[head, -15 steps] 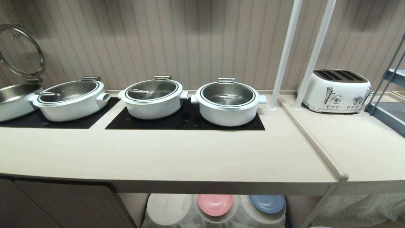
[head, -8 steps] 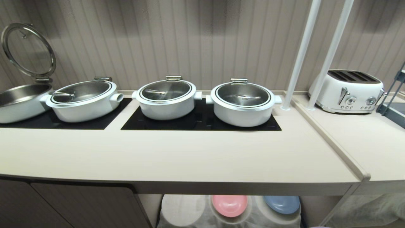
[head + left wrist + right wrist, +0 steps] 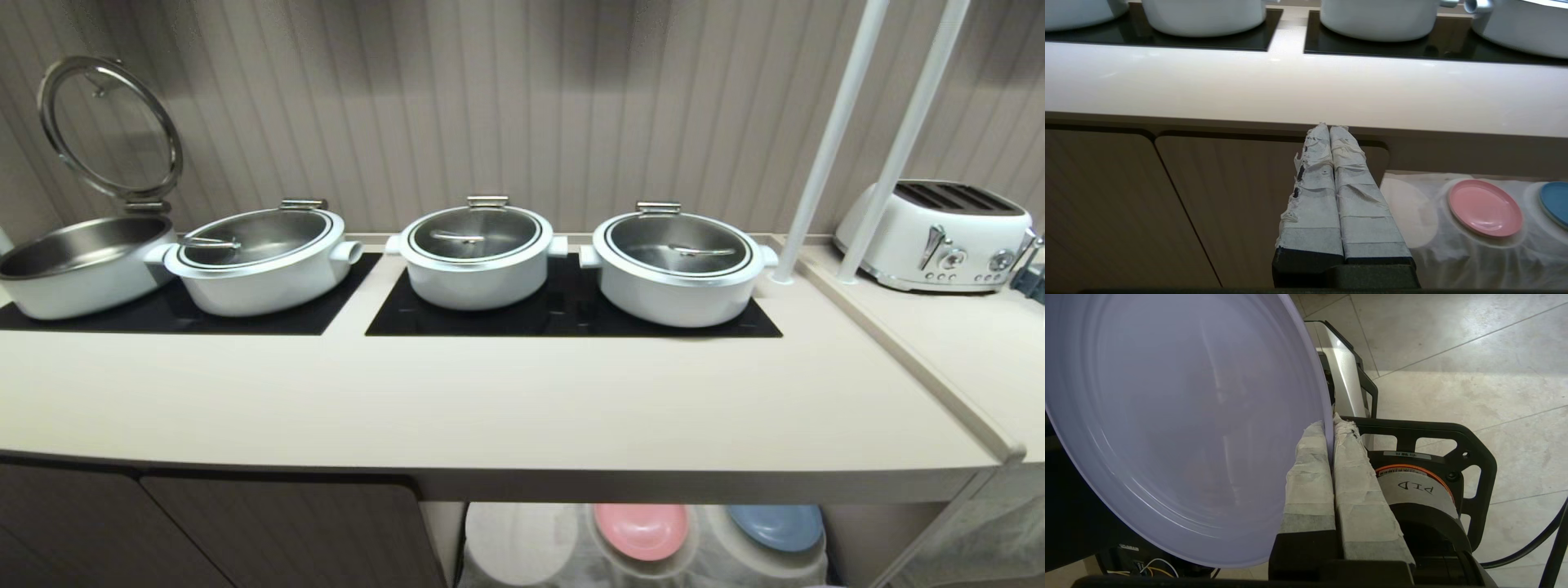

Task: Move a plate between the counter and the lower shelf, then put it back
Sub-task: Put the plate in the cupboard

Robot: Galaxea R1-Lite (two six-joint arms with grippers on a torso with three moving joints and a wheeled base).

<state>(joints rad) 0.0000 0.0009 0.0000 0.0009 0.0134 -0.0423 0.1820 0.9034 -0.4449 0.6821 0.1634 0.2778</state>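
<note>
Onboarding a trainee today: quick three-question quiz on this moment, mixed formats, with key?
1. True or false: the right gripper holds the plate by its rim.
2. Which pot has its lid up? A: far-left pot; B: far-right pot; C: none.
3. Fill in: on the lower shelf, the plate beside the pink plate is ____.

Key: 1 true. 2 A. 3 blue: the blue plate.

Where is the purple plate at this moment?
The plate shows only in the right wrist view: the right gripper is shut on its rim and holds it above the floor, beside the robot's base, off both counter and shelf.
</note>
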